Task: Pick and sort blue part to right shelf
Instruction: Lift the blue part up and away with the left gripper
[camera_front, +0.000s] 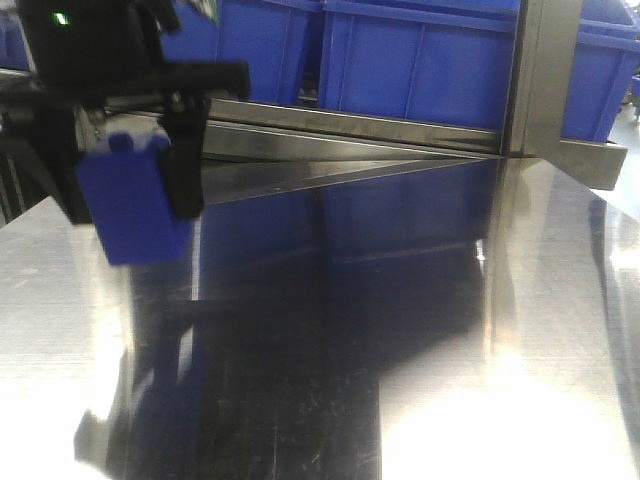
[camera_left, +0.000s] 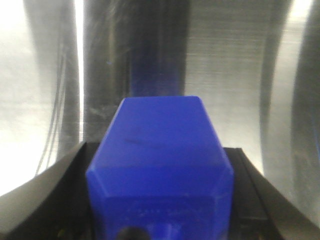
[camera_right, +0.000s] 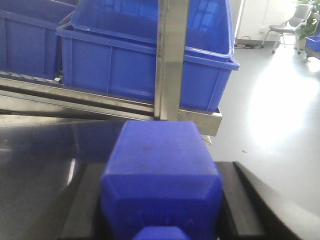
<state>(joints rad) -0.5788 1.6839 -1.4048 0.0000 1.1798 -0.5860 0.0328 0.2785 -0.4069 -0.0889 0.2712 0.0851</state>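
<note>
My left gripper (camera_front: 150, 195) is shut on a blue blocky part (camera_front: 130, 215) and holds it above the steel table's far left. In the left wrist view that blue part (camera_left: 160, 160) fills the space between the black fingers (camera_left: 60, 200), with the table below. My right gripper (camera_right: 162, 210) is shut on a second blue part (camera_right: 160, 170) between its black fingers (camera_right: 240, 200). It faces the shelf with a blue bin (camera_right: 150, 60). The right gripper is out of the front view.
The reflective steel table (camera_front: 400, 350) spans the front view. Behind it runs a steel shelf rail with blue bins (camera_front: 420, 60) and an upright steel post (camera_front: 540, 80), also seen in the right wrist view (camera_right: 172, 60). Open floor and a chair (camera_right: 290, 25) lie at the right.
</note>
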